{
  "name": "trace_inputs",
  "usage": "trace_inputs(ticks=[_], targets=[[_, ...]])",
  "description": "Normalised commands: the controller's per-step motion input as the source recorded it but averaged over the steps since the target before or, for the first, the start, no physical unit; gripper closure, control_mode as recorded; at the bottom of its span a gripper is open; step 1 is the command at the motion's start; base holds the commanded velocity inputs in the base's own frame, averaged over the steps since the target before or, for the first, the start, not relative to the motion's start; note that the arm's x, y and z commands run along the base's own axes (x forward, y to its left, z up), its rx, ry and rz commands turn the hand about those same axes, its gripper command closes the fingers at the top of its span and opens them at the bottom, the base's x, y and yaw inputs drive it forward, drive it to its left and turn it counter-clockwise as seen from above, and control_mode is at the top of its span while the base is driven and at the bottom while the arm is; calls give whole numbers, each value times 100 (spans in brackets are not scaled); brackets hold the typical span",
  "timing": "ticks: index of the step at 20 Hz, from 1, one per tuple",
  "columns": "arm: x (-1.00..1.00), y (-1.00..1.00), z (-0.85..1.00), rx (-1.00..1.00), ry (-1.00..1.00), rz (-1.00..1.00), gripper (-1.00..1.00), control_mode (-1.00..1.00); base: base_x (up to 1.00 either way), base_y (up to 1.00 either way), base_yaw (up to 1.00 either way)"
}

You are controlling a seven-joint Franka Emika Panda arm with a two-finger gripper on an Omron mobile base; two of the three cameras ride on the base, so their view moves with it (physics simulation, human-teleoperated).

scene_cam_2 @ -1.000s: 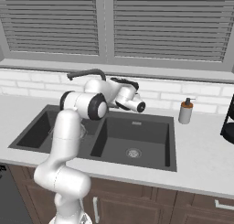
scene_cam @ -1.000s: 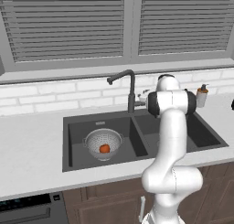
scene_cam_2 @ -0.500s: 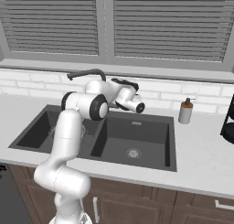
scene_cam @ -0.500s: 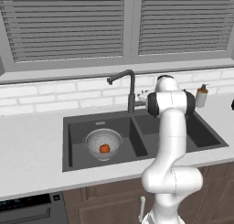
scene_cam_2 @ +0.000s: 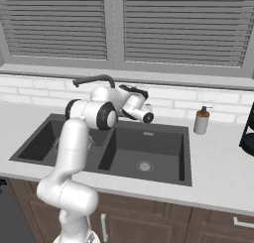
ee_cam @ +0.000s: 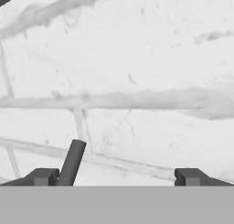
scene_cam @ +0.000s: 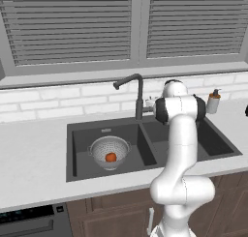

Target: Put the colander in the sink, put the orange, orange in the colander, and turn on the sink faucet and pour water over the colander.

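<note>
The gripper is standing with its jaws spread wide and holding nothing, facing the white brick backsplash, with a slim dark rod (most likely the faucet's side lever) rising just inside one fingertip. The step in hand looks like turning on the sink faucet, so the hand is best nudging the lever sideways with a fingertip rather than clamping it. The colander is sitting in one basin of the sink, under the spout's end, with one orange showing in it. The soap bottle is standing well apart, and nothing is blocking the lever.
</note>
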Motion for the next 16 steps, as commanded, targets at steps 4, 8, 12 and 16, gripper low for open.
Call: trace_inputs(ticks=[4,8,12,16], targets=[[20,0,-2,1,4,-12,100,-100,0,0,0],[24,-6,-6,0,4,-11,100,-100,0,0,0],[20,-32,-8,0,5,-7,100,-100,0,0,0],[20,-42,-12,0,4,-3,100,-100,0,0,0]])
